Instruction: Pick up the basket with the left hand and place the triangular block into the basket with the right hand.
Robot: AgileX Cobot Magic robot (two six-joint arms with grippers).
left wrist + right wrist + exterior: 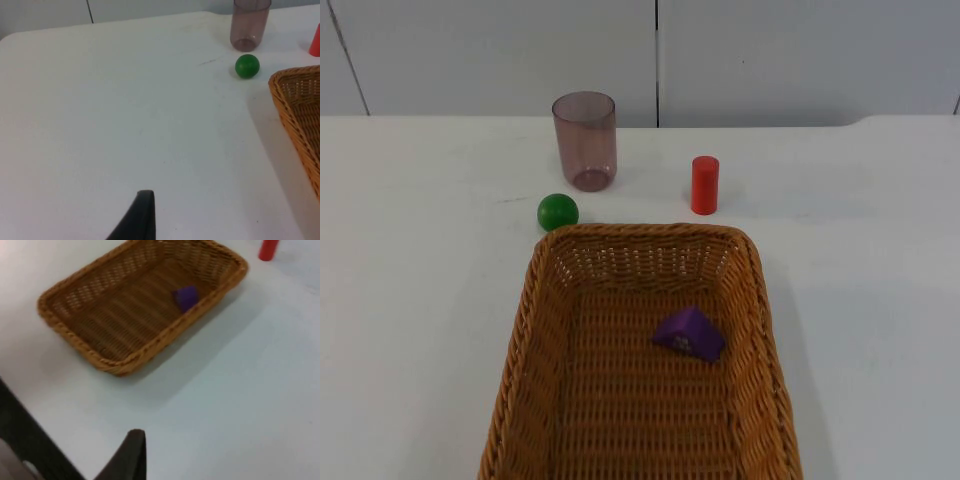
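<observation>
We see block (689, 332) already in basket (545, 330), which sits on tabletop (420, 300); task looks done. Both grippers off beside basket, finger state: can't tell.

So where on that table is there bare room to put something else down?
Wide bare table lies left of the basket, and more to its right. It is crowded behind the basket: the ball, cup and red cylinder stand close together. Inside, the purple block leaves most of the floor free.
</observation>
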